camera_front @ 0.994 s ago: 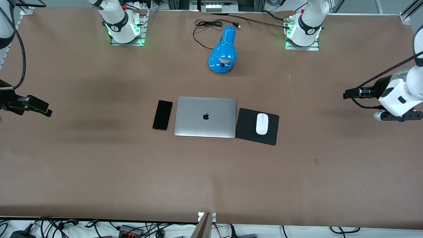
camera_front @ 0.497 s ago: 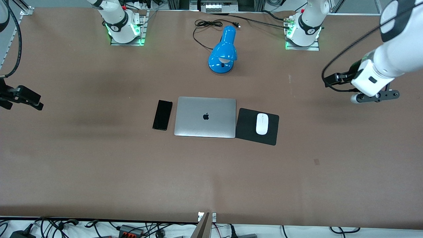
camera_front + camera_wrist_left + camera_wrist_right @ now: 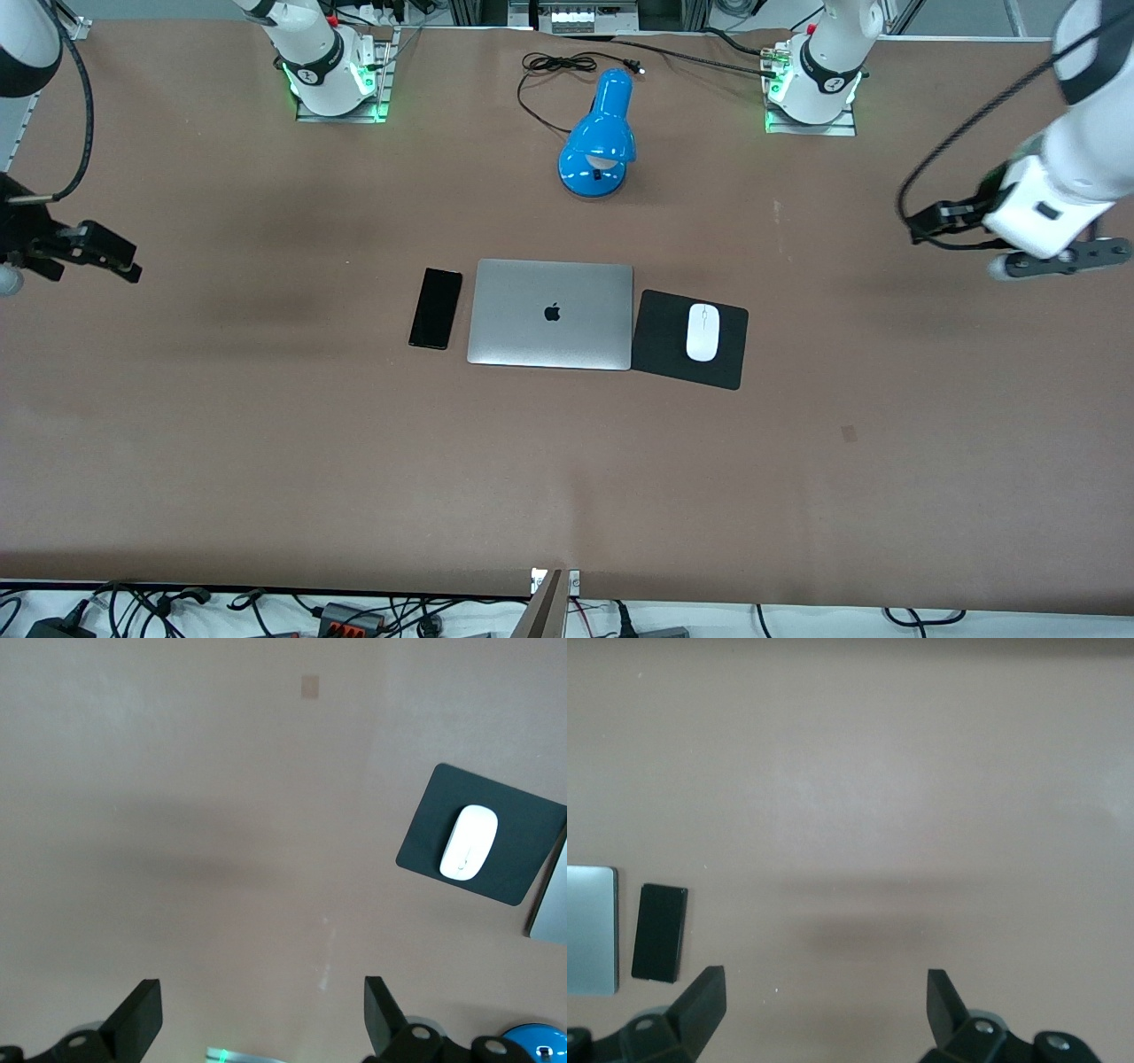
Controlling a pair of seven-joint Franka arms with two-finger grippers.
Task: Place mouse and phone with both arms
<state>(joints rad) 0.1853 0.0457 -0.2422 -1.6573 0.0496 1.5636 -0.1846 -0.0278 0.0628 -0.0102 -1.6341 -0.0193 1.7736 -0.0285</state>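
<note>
The white mouse lies on a black square pad beside the closed silver laptop, toward the left arm's end of the table. The black phone lies flat on the table beside the laptop, toward the right arm's end. My left gripper is open and empty, high over bare table well off from the pad; its hand shows in the front view. The left wrist view shows the mouse. My right gripper is open and empty over bare table at the right arm's end. The right wrist view shows the phone.
A blue desk lamp with its black cord lies farther from the front camera than the laptop, between the two arm bases. Brown table surface spreads round the group of things.
The left arm rose and swung inward, then drew back toward its end of the table. The right gripper shifted slightly. Mouse and phone have not moved.
</note>
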